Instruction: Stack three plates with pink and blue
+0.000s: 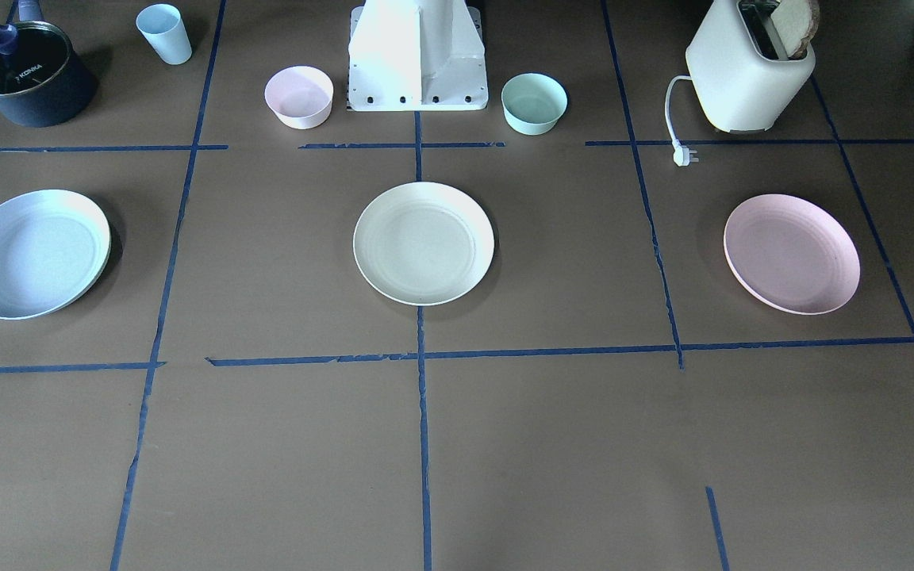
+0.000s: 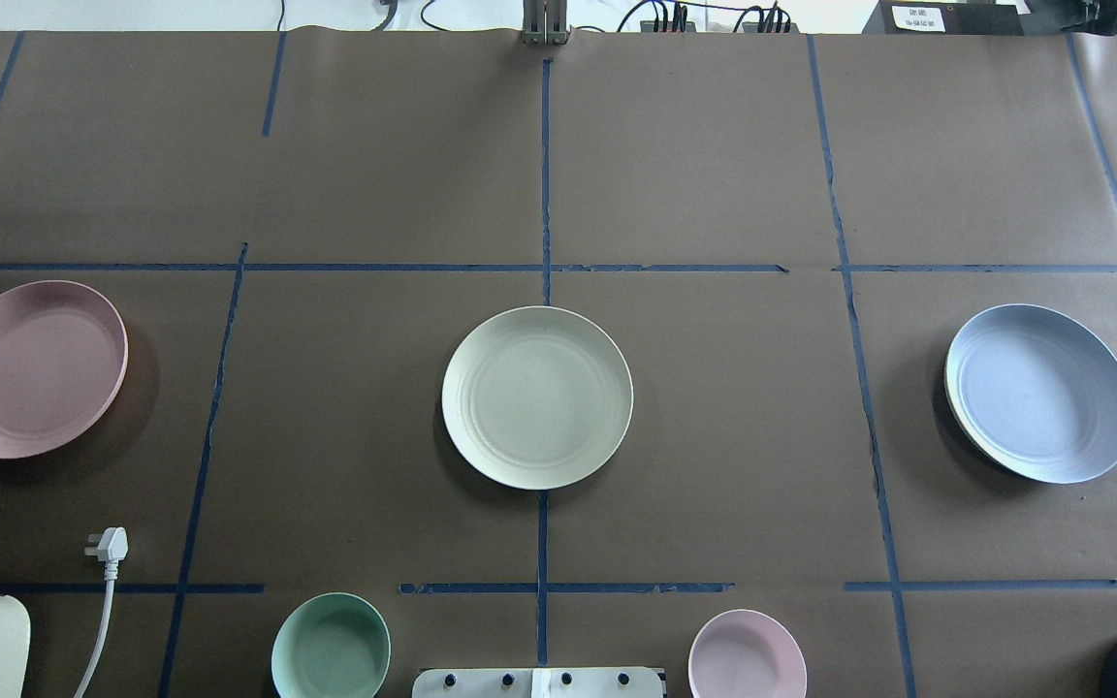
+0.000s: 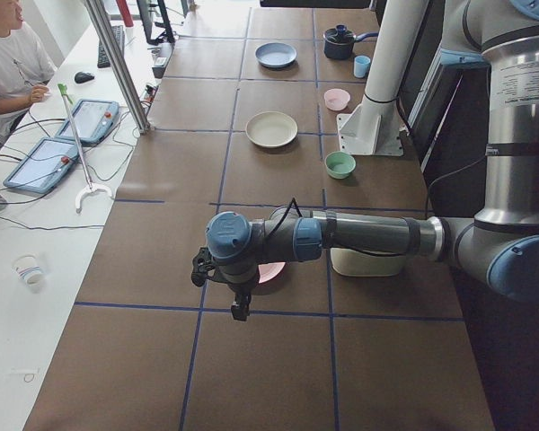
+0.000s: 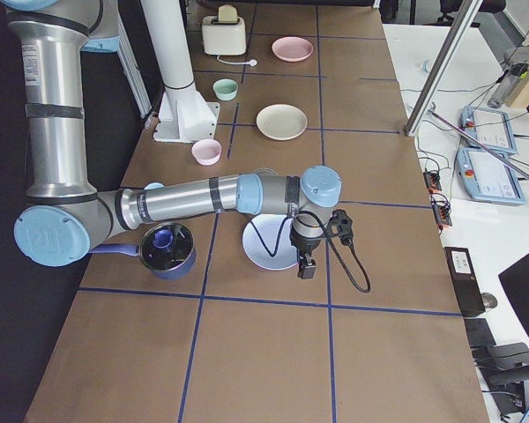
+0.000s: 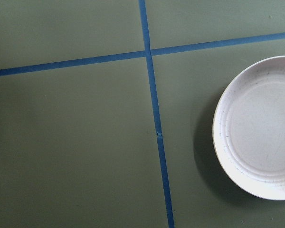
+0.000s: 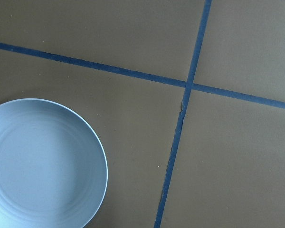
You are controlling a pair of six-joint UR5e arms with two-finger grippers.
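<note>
The cream plate (image 1: 424, 243) lies at the table's middle (image 2: 537, 396). The pale pink plate (image 2: 30, 368) lies alone on my left side (image 1: 792, 254) and shows at the right of the left wrist view (image 5: 261, 128). The pale blue plate (image 2: 1040, 393) lies alone on my right side (image 1: 31, 252) and shows at the lower left of the right wrist view (image 6: 42, 166). My left gripper (image 3: 241, 310) hangs high beside the pink plate. My right gripper (image 4: 306, 264) hangs high beside the blue plate. Both show only in side views; I cannot tell their state.
A small pink bowl (image 1: 299, 96) and a mint bowl (image 1: 534, 102) flank the robot base (image 1: 417, 59). A cream toaster (image 1: 749, 67) with a loose plug (image 1: 685, 155) stands behind the pink plate. A dark pot (image 1: 27, 73) and a light blue cup (image 1: 164, 33) stand behind the blue plate.
</note>
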